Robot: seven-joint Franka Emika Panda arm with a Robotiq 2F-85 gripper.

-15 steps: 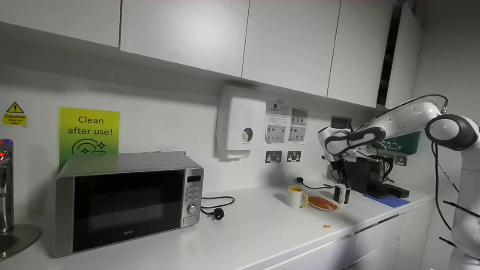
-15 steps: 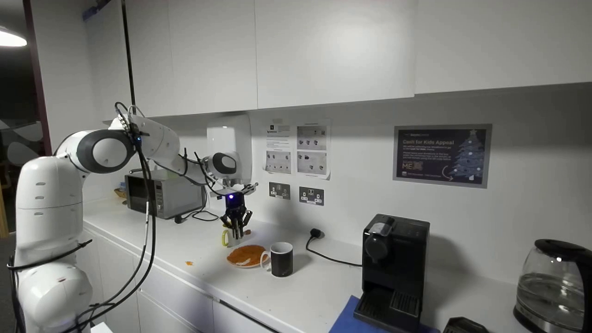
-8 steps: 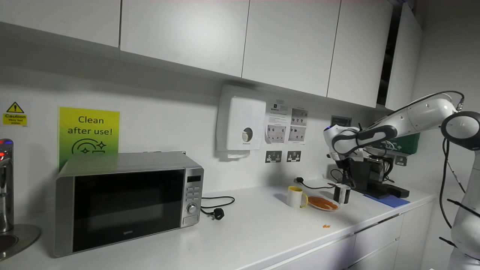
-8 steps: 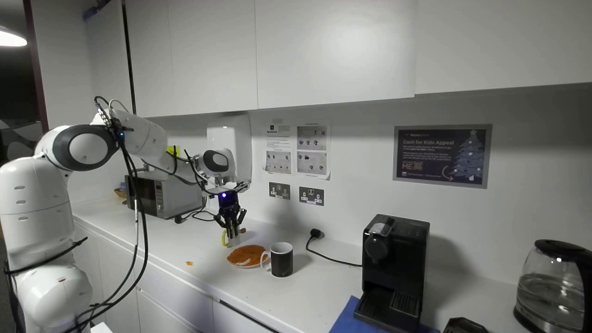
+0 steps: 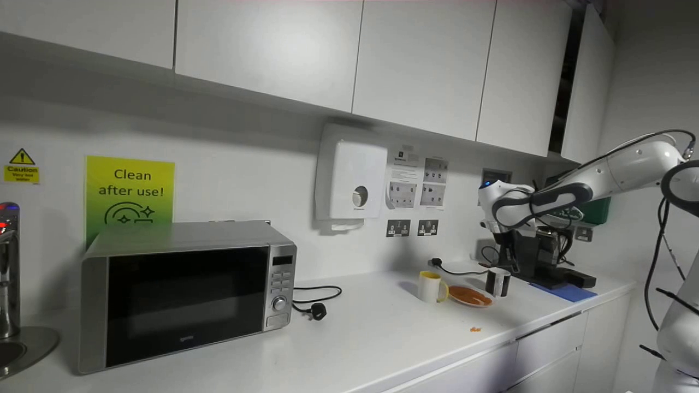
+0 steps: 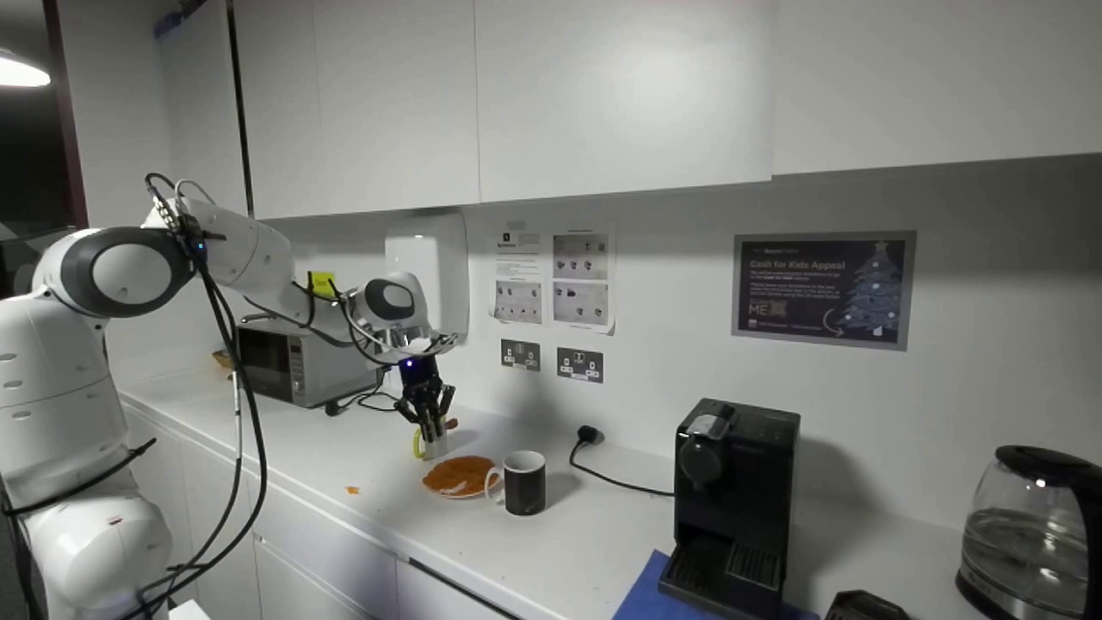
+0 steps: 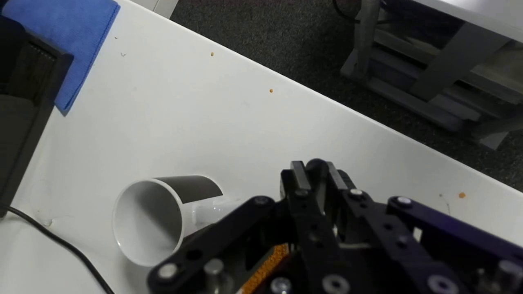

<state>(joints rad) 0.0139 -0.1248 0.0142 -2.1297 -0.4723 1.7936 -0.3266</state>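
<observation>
My gripper (image 6: 433,436) is shut on a slim dark utensil (image 7: 317,166); its rounded end shows between the fingertips in the wrist view. A reddish-brown tip (image 6: 450,424) sticks out beside the fingers in an exterior view. The grip is well above the counter, near a white plate (image 6: 453,493) smeared with orange food (image 6: 462,473). A black and white mug (image 7: 146,223) stands upright to the gripper's left in the wrist view. In an exterior view, a white mug with a yellow inside (image 5: 430,287) stands by the plate. Most of the plate is hidden in the wrist view.
A black coffee machine (image 6: 736,499) stands on a blue cloth (image 6: 641,594), with a glass jug (image 6: 1024,517) further along. A microwave (image 5: 188,295) occupies the far counter. Cabinets (image 5: 420,60) hang above. An orange scrap (image 5: 475,329) lies near the counter's front edge.
The arm has drawn back a little towards its base, the gripper staying shut and the reddish-brown tip moving along with it. Both mugs and the plate have stayed in place.
</observation>
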